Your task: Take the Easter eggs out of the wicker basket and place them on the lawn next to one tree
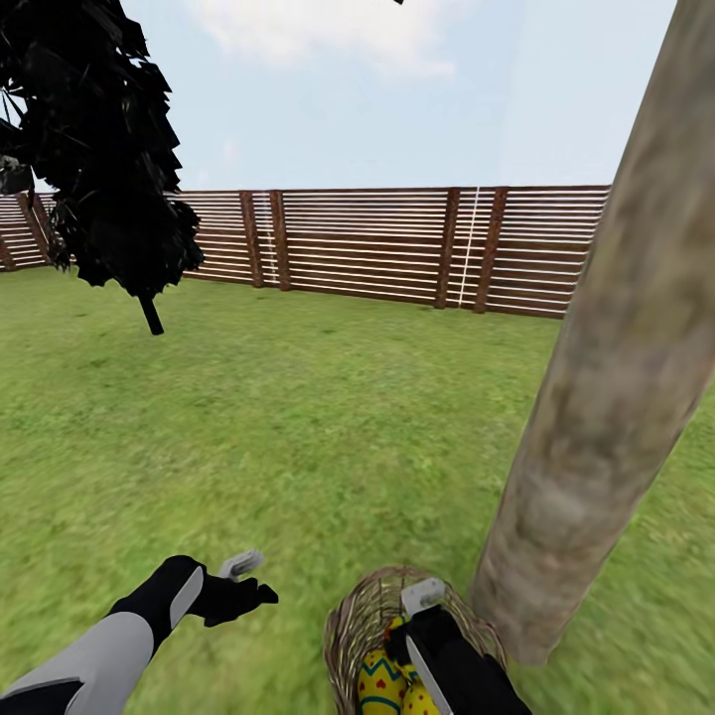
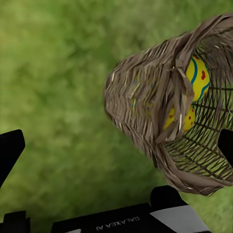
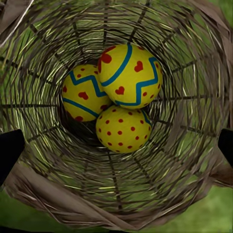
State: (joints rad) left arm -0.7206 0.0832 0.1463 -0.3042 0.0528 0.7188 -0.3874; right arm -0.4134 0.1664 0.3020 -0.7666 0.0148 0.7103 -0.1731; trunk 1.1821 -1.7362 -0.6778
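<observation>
The wicker basket (image 1: 348,621) stands on the lawn (image 1: 298,417) right beside the thick pale tree trunk (image 1: 606,397). All three yellow Easter eggs lie at its bottom: one with hearts (image 3: 128,75), one dotted (image 3: 124,128), one banded (image 3: 80,92). My right gripper (image 1: 415,618) hangs open over the basket's mouth, its dark fingertips (image 3: 9,150) at the level of the rim, apart from the eggs. Off to the basket's left, my left gripper (image 1: 253,581) is open and empty above the grass. Its wrist view looks at the basket (image 2: 141,97) from the side, with an egg (image 2: 198,75) showing through the weave.
A black-foliaged tree (image 1: 99,149) with a thin stem stands at the far left. A brown slat fence (image 1: 377,243) closes off the back. Open grass stretches between the basket and the fence, and around the trunk's base.
</observation>
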